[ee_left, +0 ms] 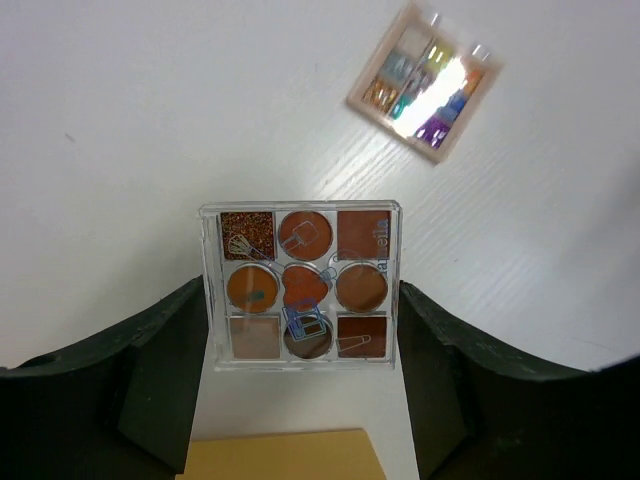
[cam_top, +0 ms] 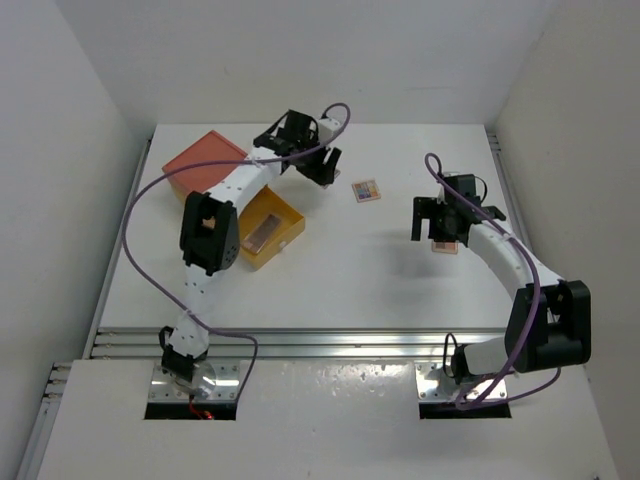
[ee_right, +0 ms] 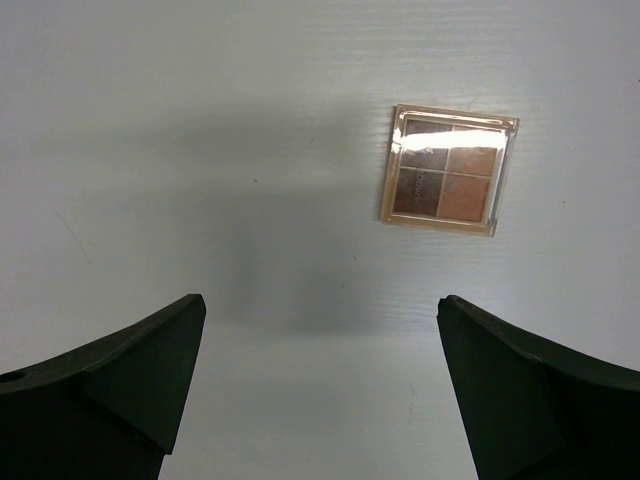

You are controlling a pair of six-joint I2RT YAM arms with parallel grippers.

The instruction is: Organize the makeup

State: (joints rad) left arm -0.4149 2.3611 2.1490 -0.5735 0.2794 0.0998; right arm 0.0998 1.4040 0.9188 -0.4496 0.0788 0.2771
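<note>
Just beyond the yellow box (cam_top: 285, 207), on its far side, the left gripper (ee_left: 302, 340) has its fingers clamped on the two side edges of a clear nine-pan brown palette (ee_left: 303, 285). A multicoloured palette (ee_left: 425, 85) lies on the table (cam_top: 400, 290) farther out from the box, to the right. Well to the right of the box, the right gripper (ee_right: 322, 300) hangs with jaws spread wide and empty, above a four-pan pinkish palette (ee_right: 448, 170) lying flat. To my eye the brown one is bound for the box. Keep it level, bring it fully over the opening and lower it close to the floor. Only then let go, so it can't catch the rim.
</note>
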